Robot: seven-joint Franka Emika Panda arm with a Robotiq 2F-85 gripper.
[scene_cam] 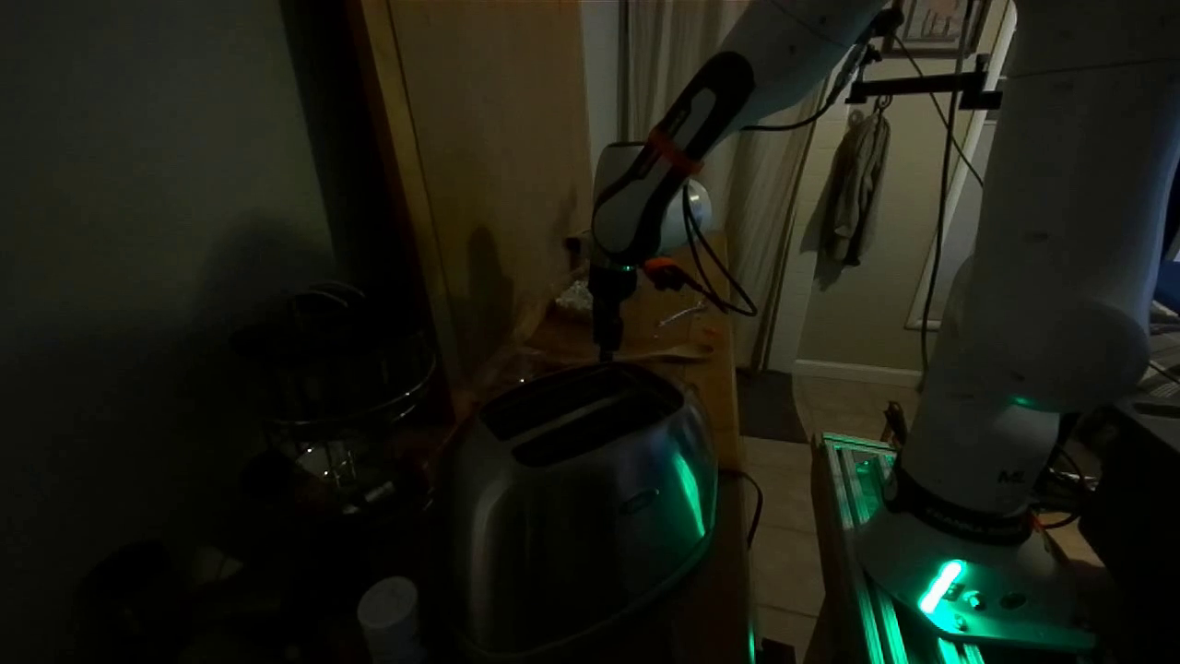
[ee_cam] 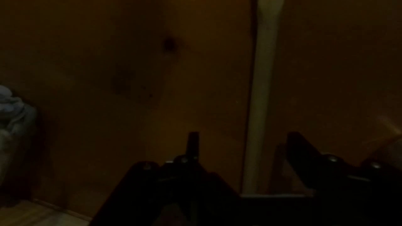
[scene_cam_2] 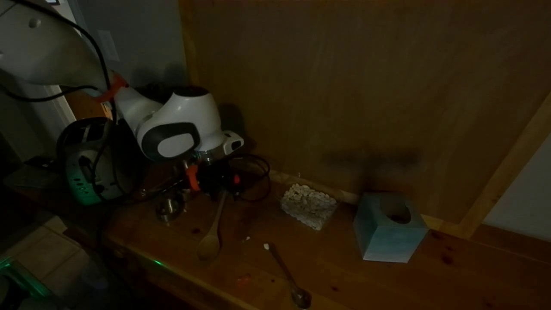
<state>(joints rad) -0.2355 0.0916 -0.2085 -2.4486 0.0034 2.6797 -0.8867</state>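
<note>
My gripper (ee_cam: 243, 133) stands open above the wooden counter, its dark fingers (ee_cam: 193, 146) well apart. Between them in the wrist view runs the pale handle of a wooden spoon (ee_cam: 263, 72), closer to the right finger and with a gap on both sides. In an exterior view the spoon's bowl (scene_cam_2: 209, 246) points toward the counter's front edge, while the arm covers the handle's far end. The gripper (scene_cam: 606, 349) points down behind the toaster in an exterior view; its fingertips are too dark to make out there. Nothing is held.
A steel toaster (scene_cam: 590, 526) stands near the arm. Beside the spoon is a small metal cup (scene_cam_2: 168, 209). Farther along are a clear container of pale pieces (scene_cam_2: 309, 206), a darker spoon (scene_cam_2: 284, 271) and a blue tissue box (scene_cam_2: 389, 234). A wooden panel (scene_cam_2: 366, 99) rises behind.
</note>
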